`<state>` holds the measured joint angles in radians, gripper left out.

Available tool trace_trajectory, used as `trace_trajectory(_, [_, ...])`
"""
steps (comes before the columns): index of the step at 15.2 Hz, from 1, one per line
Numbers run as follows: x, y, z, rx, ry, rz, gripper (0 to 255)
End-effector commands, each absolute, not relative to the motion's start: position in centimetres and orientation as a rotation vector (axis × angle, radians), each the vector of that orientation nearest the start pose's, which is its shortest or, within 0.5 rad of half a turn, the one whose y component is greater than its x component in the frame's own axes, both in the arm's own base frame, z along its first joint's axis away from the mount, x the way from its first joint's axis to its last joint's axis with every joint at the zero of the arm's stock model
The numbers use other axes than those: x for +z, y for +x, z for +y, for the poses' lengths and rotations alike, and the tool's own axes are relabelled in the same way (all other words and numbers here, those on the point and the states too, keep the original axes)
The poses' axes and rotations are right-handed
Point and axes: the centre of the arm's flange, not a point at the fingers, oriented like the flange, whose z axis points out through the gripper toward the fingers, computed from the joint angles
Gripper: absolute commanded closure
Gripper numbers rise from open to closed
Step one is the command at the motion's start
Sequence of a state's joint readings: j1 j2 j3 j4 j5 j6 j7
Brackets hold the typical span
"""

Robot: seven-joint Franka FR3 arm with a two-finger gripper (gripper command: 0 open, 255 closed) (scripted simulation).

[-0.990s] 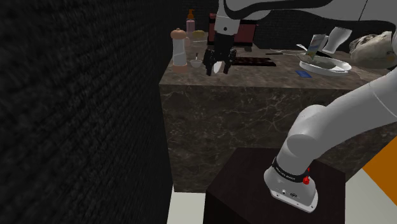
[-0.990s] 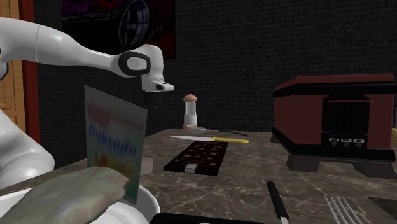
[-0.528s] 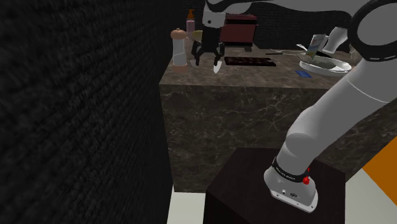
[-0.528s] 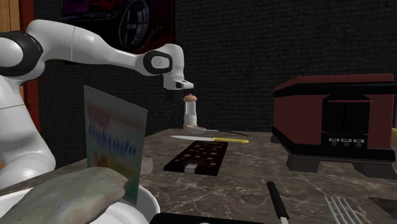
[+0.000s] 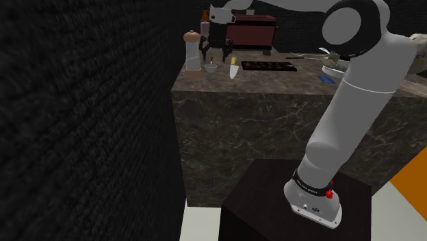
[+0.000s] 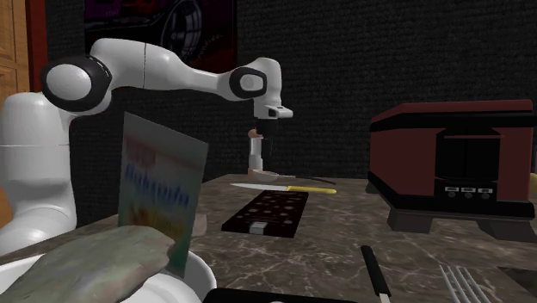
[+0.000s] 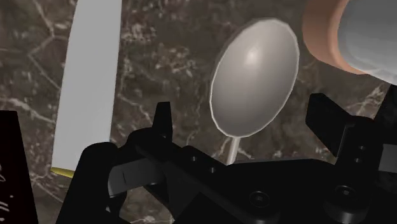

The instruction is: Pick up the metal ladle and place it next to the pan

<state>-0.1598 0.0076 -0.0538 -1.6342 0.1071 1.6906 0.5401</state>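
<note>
Marbled counter (image 7: 167, 58), ladle (image 7: 254, 76) bowl pointing away from tool (image 7: 242, 108), handle beneath

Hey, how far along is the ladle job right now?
Done: the approach; the gripper hangs over the ladle, which lies on the dark marbled counter beside a knife. In hand: lining up, fingers open either side of the handle, not touching it. Left: closing, lifting, carrying and setting it down.

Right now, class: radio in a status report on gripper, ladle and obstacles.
Gripper open, above ladle. Ladle on counter, ungripped. Pepper mill and knife close alongside.
</note>
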Motion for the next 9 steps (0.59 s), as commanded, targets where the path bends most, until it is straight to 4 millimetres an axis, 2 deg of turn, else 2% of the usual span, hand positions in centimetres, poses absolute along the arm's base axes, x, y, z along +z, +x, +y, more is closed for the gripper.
trace_trajectory(1, [60.3, 57.4, -12.8, -0.046, -2.777, 1.207, 0])
trace_trajectory(5, [60.7, 61.0, -16.6, -0.043, -2.707, 1.356, 0])
trace_trajectory(6, [60.7, 61.2, -16.9, -0.043, -2.702, 1.366, 0])
trace_trajectory(9, [59.2, 61.4, -16.7, -0.043, -2.702, 1.366, 0])
